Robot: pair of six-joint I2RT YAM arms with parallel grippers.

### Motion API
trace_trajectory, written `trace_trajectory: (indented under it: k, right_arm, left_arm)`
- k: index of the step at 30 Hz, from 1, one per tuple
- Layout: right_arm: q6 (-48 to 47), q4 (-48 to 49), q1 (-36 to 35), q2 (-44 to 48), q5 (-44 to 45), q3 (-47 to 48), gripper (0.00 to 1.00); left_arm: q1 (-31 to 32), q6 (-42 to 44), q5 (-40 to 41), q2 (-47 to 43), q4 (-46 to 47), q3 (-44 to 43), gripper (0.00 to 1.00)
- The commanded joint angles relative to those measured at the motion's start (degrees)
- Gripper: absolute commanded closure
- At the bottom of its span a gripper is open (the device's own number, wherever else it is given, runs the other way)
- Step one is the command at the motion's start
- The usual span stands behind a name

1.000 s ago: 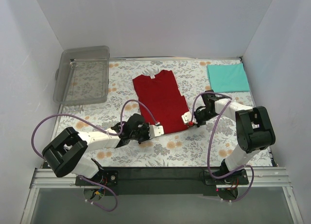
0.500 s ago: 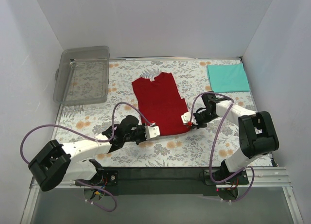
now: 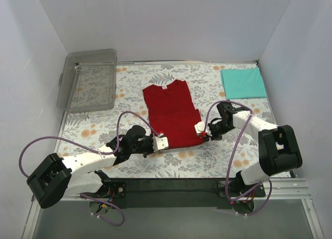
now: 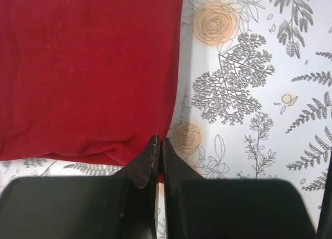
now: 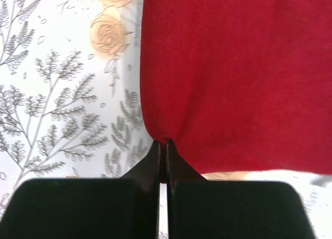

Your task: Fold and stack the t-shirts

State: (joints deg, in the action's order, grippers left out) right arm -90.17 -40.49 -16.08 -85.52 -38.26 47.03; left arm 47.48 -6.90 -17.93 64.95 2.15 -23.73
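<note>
Left gripper: fingers are pressed together on the near-left hem corner of the red t-shirt; cloth is puckered at the tips, so a pinch is judged to be made.
Right gripper: fingers are likewise brought together, on the near-right hem corner, where the cloth is gathered into a small crease.
Red t-shirt, position: it is laid flat at the centre of the overhead frame, with the hem toward the bottom and the collar with its white tag toward the top.
Governing relation: the whole garment extends away from both grippers, up the frame. Its long axis runs hem to collar, tilted slightly to the left. One corner is served by each arm, neither being nearer.
Coming move, as judged: the right gripper would let go of the hem and take a new grip.
Teal t-shirt: it is seen folded at the upper right, well apart.
Clear bin: it is placed at the upper left, well off the fold line.
Surface: a floral cover is spread over it; nothing is seen between hem and collar.
</note>
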Motion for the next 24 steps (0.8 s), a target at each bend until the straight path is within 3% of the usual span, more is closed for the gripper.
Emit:
trace_trajectory:
  k: [1,4,7,8,11,18,24]
  right_arm:
    - [0.4,0.1,-0.7,-1.4,2.0,-2.2,0.99]
    - [1.9,1.8,-1.6,-0.7,1.7,-3.4,0.94]
    - [3.8,2.5,-2.5,0.4,1.2,-3.3,0.74]
    - [4.1,2.6,-2.7,1.2,1.1,-3.3,0.58]
    - [5.5,3.2,-4.1,3.2,0.9,-3.4,0.47]
    - [10.5,6.8,-8.9,6.9,2.0,-5.5,0.41]
    - [13.0,8.5,-10.8,5.2,4.0,-6.9,0.43]
  left_arm:
    - [0.2,-0.6,-2.8,1.9,-0.9,-0.1,1.00]
    - [0.2,-1.3,-3.4,2.7,-0.1,-0.4,1.00]
    - [0.2,-2.8,-4.8,3.2,0.1,-1.0,1.00]
    - [0.3,-3.1,-5.1,3.4,0.0,-1.1,1.00]
    - [0.2,-4.1,-5.4,3.1,-0.4,-1.4,1.00]
    - [-0.5,-6.8,-6.5,0.0,0.1,-1.8,1.00]
    - [-2.3,-9.1,-7.8,-0.9,0.7,-2.2,1.00]
